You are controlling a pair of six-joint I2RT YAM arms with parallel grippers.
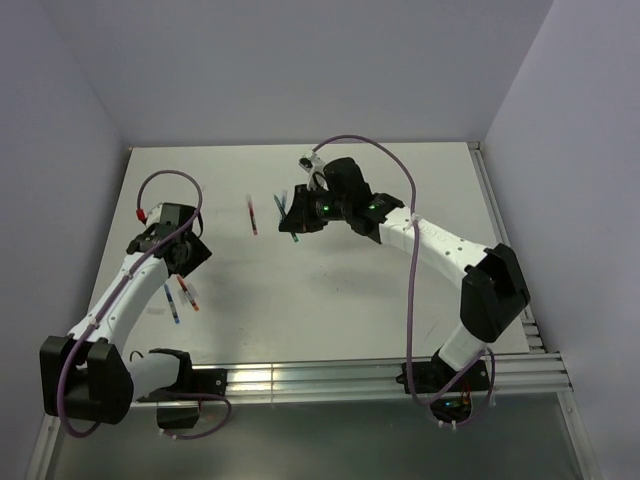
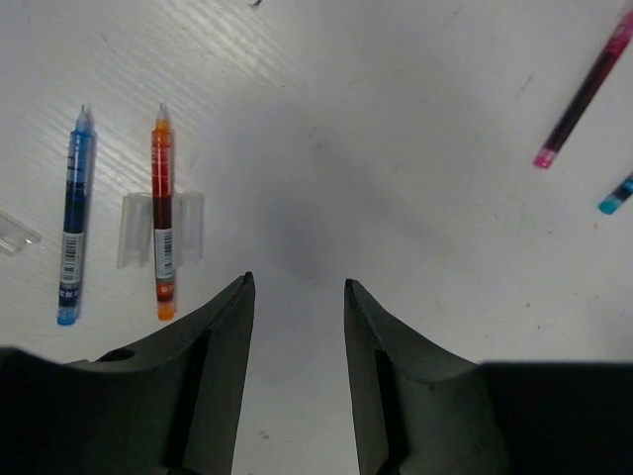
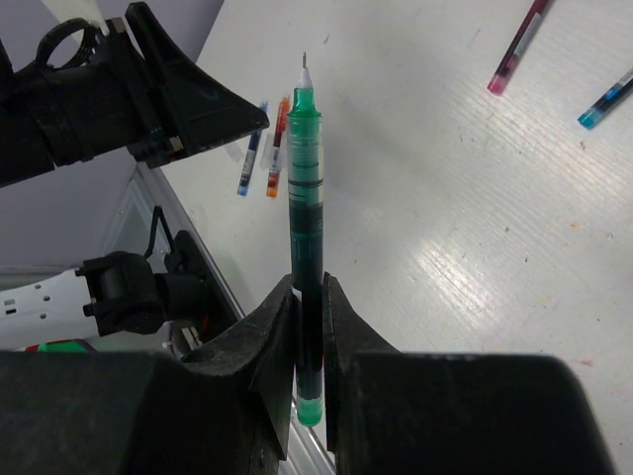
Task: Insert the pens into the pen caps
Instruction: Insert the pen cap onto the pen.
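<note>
Right gripper (image 3: 309, 292) pinches the green pen (image 3: 307, 188) by its back end, so keep it straight and push slowly into a cap, while the left gripper (image 2: 297, 287) hangs wide and bare over the table (image 2: 415, 218) by maybe three see-through caps (image 2: 136, 230), with five pens counted: that green one, the blue pen (image 2: 74, 218), the orange pen (image 2: 163, 213), the pink pen (image 2: 584, 89) and the far blue pen (image 2: 618, 193).
</note>
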